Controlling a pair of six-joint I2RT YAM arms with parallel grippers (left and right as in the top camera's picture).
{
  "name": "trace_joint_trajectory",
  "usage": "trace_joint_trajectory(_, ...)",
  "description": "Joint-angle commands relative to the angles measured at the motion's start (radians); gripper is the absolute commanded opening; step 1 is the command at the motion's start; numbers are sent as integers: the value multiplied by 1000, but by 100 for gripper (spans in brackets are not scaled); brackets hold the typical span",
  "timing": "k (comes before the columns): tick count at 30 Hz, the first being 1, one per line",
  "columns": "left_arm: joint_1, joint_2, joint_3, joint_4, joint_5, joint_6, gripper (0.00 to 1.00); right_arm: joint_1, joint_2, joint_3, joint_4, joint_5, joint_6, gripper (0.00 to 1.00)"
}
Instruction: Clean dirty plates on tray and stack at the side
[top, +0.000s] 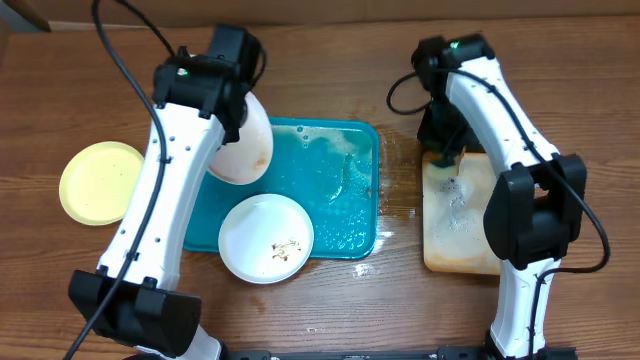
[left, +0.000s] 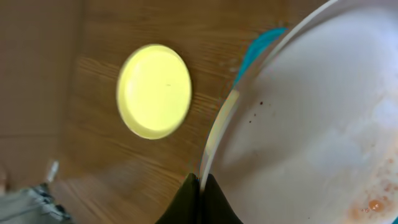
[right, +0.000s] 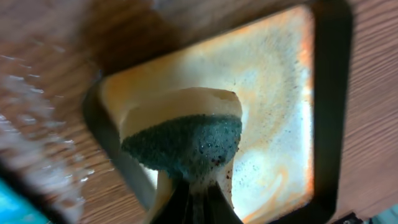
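Observation:
My left gripper (top: 243, 100) (left: 200, 182) is shut on the rim of a white plate (top: 245, 145) (left: 311, 112), which hangs tilted on edge over the teal tray (top: 345, 160) (left: 261, 46). Brown smears show near that plate's lower part. A second white plate (top: 266, 238) with thin brown smears lies flat at the tray's front edge. A pale yellow plate (top: 100, 183) (left: 154, 91) rests on the table left of the tray. My right gripper (top: 449, 160) (right: 199, 186) is shut on a dark green and yellow sponge (right: 186, 134), held just above the tan tray (top: 462, 235) (right: 277, 106).
The teal tray's floor is wet and soapy, with water spilled on the wood (top: 395, 205) between the two trays. The tan dark-rimmed tray holds foamy, brown-stained water. Black cables run from both arms at the back.

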Motion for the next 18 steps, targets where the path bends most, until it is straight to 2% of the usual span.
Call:
trace_joint_trajectory(1,-64,-16,21,29,-180,-39,4,2,-37,-101,44,-21,-3,4)
trace_joint_trajectory(5,-139,5,21,82,-240,29,4,2,-37,-190,100,-53,-3,4)
trace_joint_trajectory(9,-183,85,21,65,-325,27,4,2,-37,-250,129,-60,-3,4)
trace_joint_trajectory(14,-207,200,21,-13,-379,-60,4,1,-37,-268,134,-60,-3,4)
trace_joint_trajectory(18,-225,266,21,-50,-388,-79,4,1,-37,-268,137,-60,-3,4)
